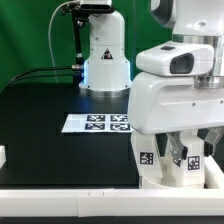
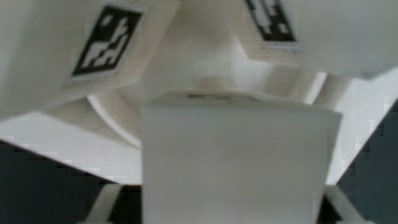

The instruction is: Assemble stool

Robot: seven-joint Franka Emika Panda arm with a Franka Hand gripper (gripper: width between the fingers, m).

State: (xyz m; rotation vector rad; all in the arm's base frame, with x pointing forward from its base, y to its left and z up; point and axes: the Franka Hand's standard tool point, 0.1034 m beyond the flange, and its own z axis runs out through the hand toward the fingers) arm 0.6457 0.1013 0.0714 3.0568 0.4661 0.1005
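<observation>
The white stool seat (image 1: pixel 160 177) lies at the exterior view's lower right, with tagged white legs (image 1: pixel 146 154) standing up from it. My gripper (image 1: pixel 184 148) reaches down among them. In the wrist view a blocky white leg (image 2: pixel 237 140) fills the middle, upright on the round seat (image 2: pixel 71 135). My gripper (image 2: pixel 228 212) is shut on this leg, with one finger (image 2: pixel 111 205) on each side of it. Two other tagged legs (image 2: pixel 111 40) stand beyond it.
The marker board (image 1: pixel 97 123) lies mid-table. A long white rail (image 1: pixel 70 196) runs along the front edge. A small white piece (image 1: pixel 3 157) sits at the exterior view's left edge. The robot base (image 1: pixel 104 55) stands at the back.
</observation>
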